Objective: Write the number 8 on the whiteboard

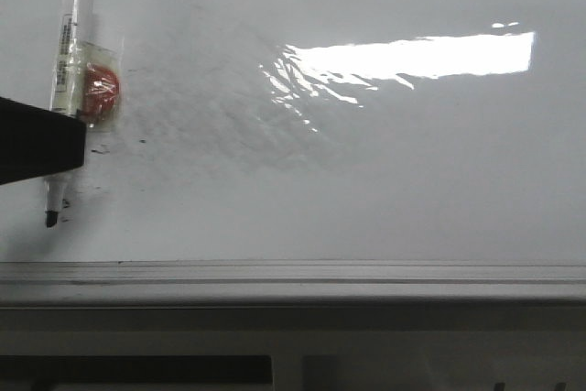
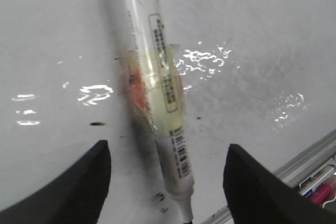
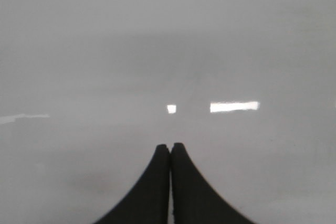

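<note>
Meanwhile, a marker (image 1: pixel 71 52) lies on the whiteboard (image 1: pixel 385 180), no figure eight drawn yet. Left end effector (image 2: pixel 167 179) hovers spread around its barrel; right end effector (image 3: pixel 170 182) is pressed together. Best grip: close squarely mid-barrel, tip kept free.

Front view low over whiteboard (image 1: pixel 366 180); left wrist close above, sharing marker (image 1: pixel 70 61).
</note>
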Controlling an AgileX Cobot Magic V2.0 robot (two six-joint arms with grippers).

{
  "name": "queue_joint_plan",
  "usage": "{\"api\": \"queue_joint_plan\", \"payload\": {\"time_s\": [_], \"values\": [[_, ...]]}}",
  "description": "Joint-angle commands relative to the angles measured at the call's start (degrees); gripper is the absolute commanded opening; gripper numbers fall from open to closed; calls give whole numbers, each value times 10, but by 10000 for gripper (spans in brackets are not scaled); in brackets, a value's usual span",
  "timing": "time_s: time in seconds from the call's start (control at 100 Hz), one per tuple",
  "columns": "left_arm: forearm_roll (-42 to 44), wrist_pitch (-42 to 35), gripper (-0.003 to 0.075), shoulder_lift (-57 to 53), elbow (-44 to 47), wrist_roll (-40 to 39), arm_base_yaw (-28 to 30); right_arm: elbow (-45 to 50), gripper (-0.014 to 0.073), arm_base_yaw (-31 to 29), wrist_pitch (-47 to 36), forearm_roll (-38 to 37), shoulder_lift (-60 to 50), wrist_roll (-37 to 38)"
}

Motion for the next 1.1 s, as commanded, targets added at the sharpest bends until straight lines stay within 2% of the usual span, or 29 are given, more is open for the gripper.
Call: {"api": "queue_joint_plan", "payload": {"time_s": [0.0, 0.17, 0.23, 0.3, 0.45, 0.65, 0.8, 0.89, 0.99, 1.04, 1.09], "values": [[-1, -43, 440, 15, -19, -5, -7, -20, -63, -1, -41, 2, 11, -4], [-1, -57, 437, 51, -19, -5, -7, -20, -63, -1, -41, 2, 11, -4], [-1, -59, 408, 62, -19, -5, -7, -20, -63, 1, -41, 2, 11, -4], [-1, -58, 307, 70, -19, -5, -7, -20, -63, 13, -38, 2, 11, -4], [-1, -52, -25, 74, -19, -5, -7, -20, -63, 85, -36, 2, 18, -4], [7, -52, -20, 74, -19, -3, -7, -22, -63, 195, -16, 2, 79, -4], [122, -54, -20, 70, -19, -3, -7, -71, -36, 283, -4, 2, 133, -12], [195, -59, -20, 69, -19, -3, -7, -117, 89, 350, 1, 2, 171, -17], [270, -65, -20, 67, -29, -3, -14, -166, 283, 426, 8, 2, 221, -33], [314, -75, -20, 67, -34, -3, -20, -190, 335, 461, 11, 2, 248, -33], [355, -89, -20, 67, -41, -3, -28, -211, 350, 497, 11, 0, 277, -33]]}}
